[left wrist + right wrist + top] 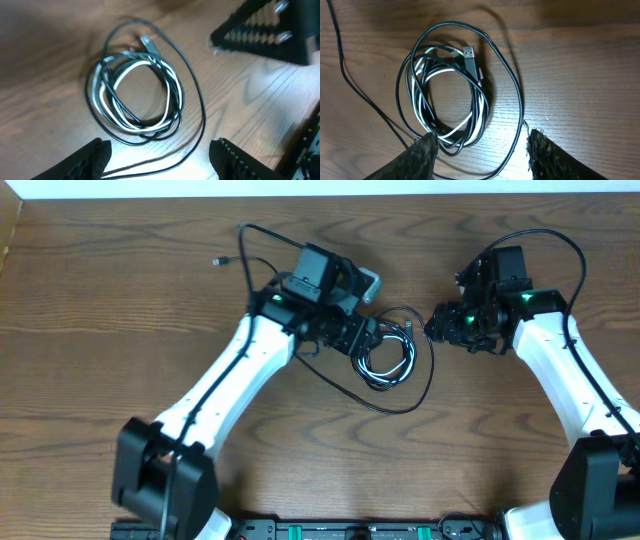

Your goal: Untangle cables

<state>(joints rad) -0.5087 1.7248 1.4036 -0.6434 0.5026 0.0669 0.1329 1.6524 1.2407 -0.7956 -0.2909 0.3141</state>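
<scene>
Cables lie in a small, tight coil on the wooden tabletop, between the two arms and nearer the left one. Seen from overhead, the left end effector sits just beside the coil's left edge. The right end effector is near the coil's right side, facing it. One black strand swings out from the coil in a wide loop toward the near edge of the tabletop. The same strand runs on to a small plug end at the far left.

From the left wrist, the coil shows one white cable wound among black ones, with a flat metal USB plug lying across its far rim. The left end effector has its fingers spread wide and holds nothing. A lone black strand runs across the wood between the tips; whether either tip touches it I cannot tell.

From the right wrist, the coil lies just ahead of the right end effector, whose fingers are also well apart and grip nothing. The outer black loop passes down between them. The coil's near edge reaches the fingertip on the view's left side, though contact is unclear. The USB plug rests on the coil's far side.
</scene>
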